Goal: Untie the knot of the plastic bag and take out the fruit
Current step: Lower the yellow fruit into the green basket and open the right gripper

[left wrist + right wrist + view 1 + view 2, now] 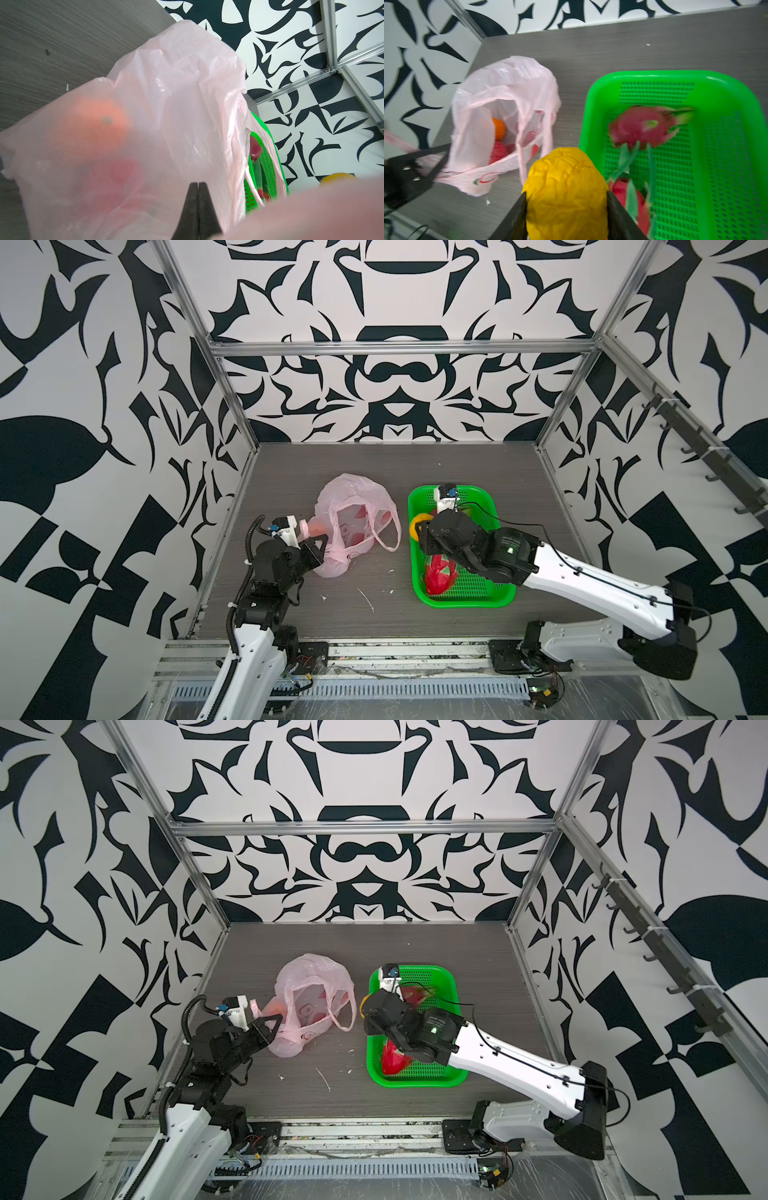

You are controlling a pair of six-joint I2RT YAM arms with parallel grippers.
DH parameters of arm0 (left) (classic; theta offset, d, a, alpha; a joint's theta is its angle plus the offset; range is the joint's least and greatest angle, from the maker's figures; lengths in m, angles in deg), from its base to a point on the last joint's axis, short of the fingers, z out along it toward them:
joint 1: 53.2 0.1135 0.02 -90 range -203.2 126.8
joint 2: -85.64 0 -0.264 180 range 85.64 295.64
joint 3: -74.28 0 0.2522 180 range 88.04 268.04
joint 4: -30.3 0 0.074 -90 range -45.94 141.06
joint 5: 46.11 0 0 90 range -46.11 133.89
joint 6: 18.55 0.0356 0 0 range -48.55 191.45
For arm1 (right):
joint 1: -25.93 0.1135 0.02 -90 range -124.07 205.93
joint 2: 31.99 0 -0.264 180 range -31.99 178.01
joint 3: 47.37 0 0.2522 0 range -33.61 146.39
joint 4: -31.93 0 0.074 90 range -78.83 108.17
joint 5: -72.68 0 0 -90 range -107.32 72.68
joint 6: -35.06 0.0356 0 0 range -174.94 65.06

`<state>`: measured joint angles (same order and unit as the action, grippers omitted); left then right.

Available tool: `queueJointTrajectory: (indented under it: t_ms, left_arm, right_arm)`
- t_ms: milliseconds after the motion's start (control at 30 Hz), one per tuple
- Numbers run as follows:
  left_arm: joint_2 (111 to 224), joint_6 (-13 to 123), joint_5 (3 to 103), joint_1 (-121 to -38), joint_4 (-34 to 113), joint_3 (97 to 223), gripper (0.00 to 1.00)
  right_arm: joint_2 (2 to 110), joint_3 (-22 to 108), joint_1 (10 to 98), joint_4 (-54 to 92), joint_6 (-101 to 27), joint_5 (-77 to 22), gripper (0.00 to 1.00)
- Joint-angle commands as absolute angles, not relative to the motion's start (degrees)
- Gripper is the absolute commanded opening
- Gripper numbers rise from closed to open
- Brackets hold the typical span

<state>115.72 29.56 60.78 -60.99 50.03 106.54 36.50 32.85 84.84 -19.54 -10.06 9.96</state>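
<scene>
1. Right wrist view: the right claw (566, 194) clamps a yellow fruit (564, 172) over the green basket's (654, 75) rim. Early release could roll it onto the desk (612, 49).
2. The plastic bag (508, 83) lies on the desk beside the basket, an orange (498, 128) inside. The left claw (198, 186), pressed together on its film, may tear it.
3. The knot cannot be made out anywhere.
</scene>
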Motion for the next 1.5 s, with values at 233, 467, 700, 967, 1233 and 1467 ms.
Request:
queueJointTrajectory:
  t_ms: [233,467,700,967,1233,1467]
  left_arm:
    - [117.08,32.20,61.13,-61.11,53.94,110.95,0.00]
    - [118.16,32.80,61.29,-61.11,54.93,112.89,0.00]
    - [118.11,33.82,61.12,-61.11,56.91,113.88,0.00]
    - [117.54,34.53,60.85,-61.05,58.42,114.13,0.00]
    - [117.89,35.67,61.34,-61.11,60.14,114.76,0.00]
    - [118.06,36.40,61.77,-61.11,60.53,114.80,0.00]
  right_arm:
    - [28.11,22.37,73.48,-23.74,-13.84,7.84,0.23]
    - [31.18,17.93,68.03,-22.58,-15.77,5.09,0.23]
    - [34.41,16.62,65.11,-20.98,-16.96,4.03,0.23]
    - [37.75,14.01,60.91,-18.04,-18.50,2.48,0.28]
    - [41.67,13.06,57.36,-14.11,-20.31,-0.68,0.40]
    - [44.21,13.85,56.80,-13.30,-21.16,-0.55,0.59]
